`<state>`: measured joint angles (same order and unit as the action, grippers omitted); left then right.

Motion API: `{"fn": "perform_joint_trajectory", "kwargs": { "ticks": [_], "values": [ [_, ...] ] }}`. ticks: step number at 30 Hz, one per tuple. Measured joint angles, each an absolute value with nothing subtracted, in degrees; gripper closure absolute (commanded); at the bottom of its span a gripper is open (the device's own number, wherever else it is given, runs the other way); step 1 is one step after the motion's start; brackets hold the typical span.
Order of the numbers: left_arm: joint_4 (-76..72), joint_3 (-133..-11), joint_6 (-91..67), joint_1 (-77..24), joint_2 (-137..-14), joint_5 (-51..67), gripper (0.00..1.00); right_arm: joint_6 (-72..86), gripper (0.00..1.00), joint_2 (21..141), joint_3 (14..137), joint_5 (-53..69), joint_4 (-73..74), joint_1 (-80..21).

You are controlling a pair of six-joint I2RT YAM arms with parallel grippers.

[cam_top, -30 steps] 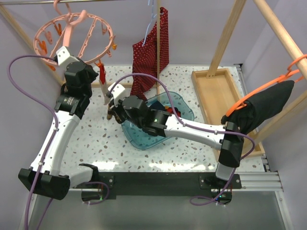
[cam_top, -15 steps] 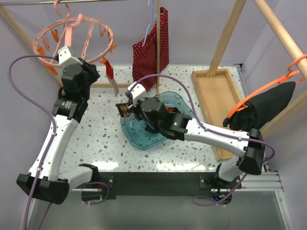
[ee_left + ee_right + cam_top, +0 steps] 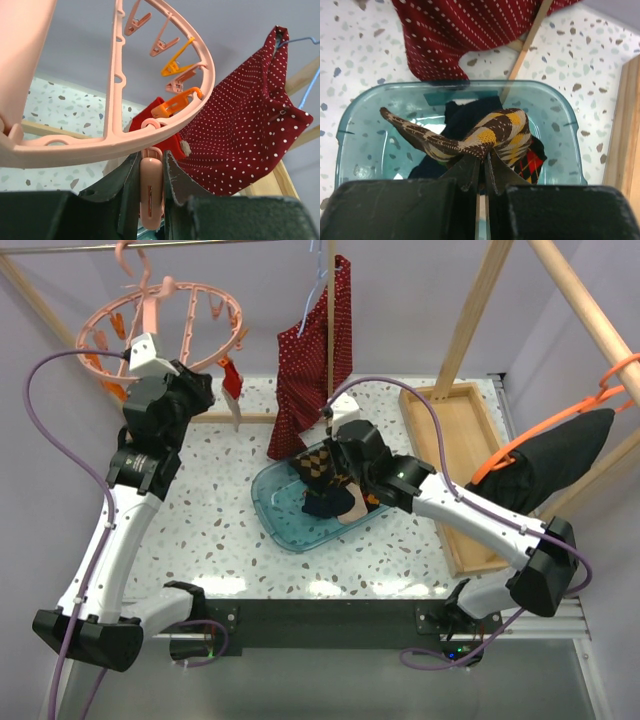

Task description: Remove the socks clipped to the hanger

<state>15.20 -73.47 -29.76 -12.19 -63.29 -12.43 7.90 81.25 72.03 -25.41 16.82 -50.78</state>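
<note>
The round pink hanger (image 3: 165, 315) hangs at the back left. A red and pale sock (image 3: 233, 390) hangs from its near right rim. My left gripper (image 3: 205, 390) is under that rim, shut on a pink clip (image 3: 151, 190) just below the ring (image 3: 165, 120); the red sock (image 3: 172, 137) shows behind the clip. My right gripper (image 3: 335, 462) is shut on a brown and yellow argyle sock (image 3: 495, 132) and holds it low over the teal tub (image 3: 350, 135). Dark and red argyle socks (image 3: 532, 162) lie in the tub.
A red white-dotted garment (image 3: 320, 340) hangs on a thin hanger just behind the tub (image 3: 275, 515). A wooden tray (image 3: 450, 440) lies at the right. An orange hanger with black cloth (image 3: 560, 455) hangs far right. Wooden frame posts (image 3: 470, 320) stand at the back.
My right gripper has carried the argyle sock from the tub's left edge rightward to over the tub. My left gripper has stayed at the hanger's rim, shut on a clip.
</note>
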Motion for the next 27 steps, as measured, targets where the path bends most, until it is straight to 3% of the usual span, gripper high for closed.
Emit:
{"fn": "perform_joint_trajectory", "kwargs": {
  "ticks": [1,2,4,5,6,9,11,17,27],
  "values": [
    [15.1,-73.5,-29.5,-12.2,-63.3,-11.7,1.00,8.3,0.88,81.3,72.0,-25.3,17.6,-50.4],
    [15.0,-73.5,-29.3,-12.2,-63.3,-10.8,1.00,8.8,0.77,81.3,72.0,-24.8,18.5,-49.9],
    [15.0,-73.5,-29.1,-12.2,-63.3,-8.8,1.00,10.0,0.66,81.4,72.0,-23.3,20.5,-48.6],
    [14.9,-73.5,-28.9,-12.2,-63.3,-8.2,1.00,10.4,0.54,81.5,72.0,-22.5,21.4,-47.8],
    [15.0,-73.5,-28.8,-12.2,-63.3,-7.5,1.00,10.7,0.47,81.8,72.0,-21.3,22.2,-47.1],
    [15.1,-73.5,-28.3,-12.2,-63.3,-6.1,1.00,10.9,0.28,83.0,72.2,-18.3,24.1,-45.5],
    [15.2,-73.5,-27.7,-12.2,-63.2,-5.7,1.00,10.3,0.20,84.4,72.9,-16.3,25.7,-44.9],
    [16.4,-74.4,-26.3,-12.2,-63.0,-4.5,1.00,8.5,0.13,87.4,78.3,-10.9,26.6,-45.1],
    [19.1,-76.7,-24.9,-12.1,-63.0,-2.5,1.00,6.7,0.01,94.4,88.9,-1.5,13.1,-49.3]
  ]
}}
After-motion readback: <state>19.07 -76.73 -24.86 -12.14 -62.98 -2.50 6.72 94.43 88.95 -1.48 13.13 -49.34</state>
